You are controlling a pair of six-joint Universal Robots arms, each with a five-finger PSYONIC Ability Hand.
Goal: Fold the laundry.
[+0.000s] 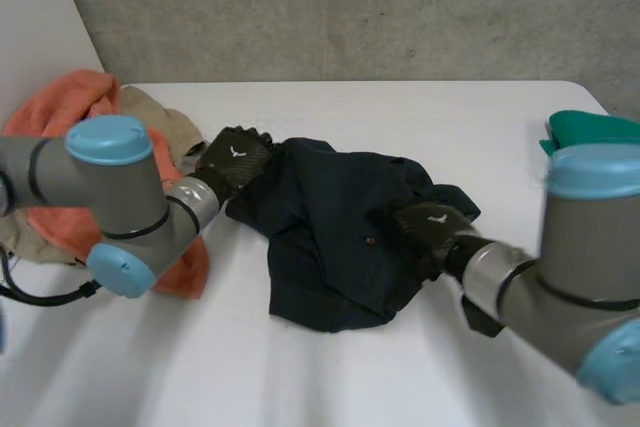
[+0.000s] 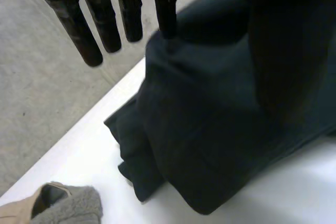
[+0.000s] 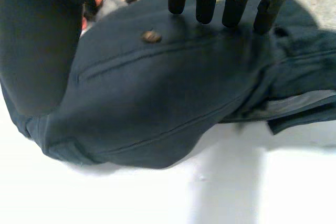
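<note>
- The dark navy garment lies crumpled in the middle of the white table.
- The left hand is at the garment's far-left edge, fingers straight and gripping nothing.
- The right hand is on the garment's right side, straight fingertips resting on the cloth.

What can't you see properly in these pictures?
- Head view: the green cloth is cut off by the picture edge and the right arm.
- Head view: the left arm covers part of the orange towel.
- All views: the dark garment is bunched, so its folds hide its shape.
</note>
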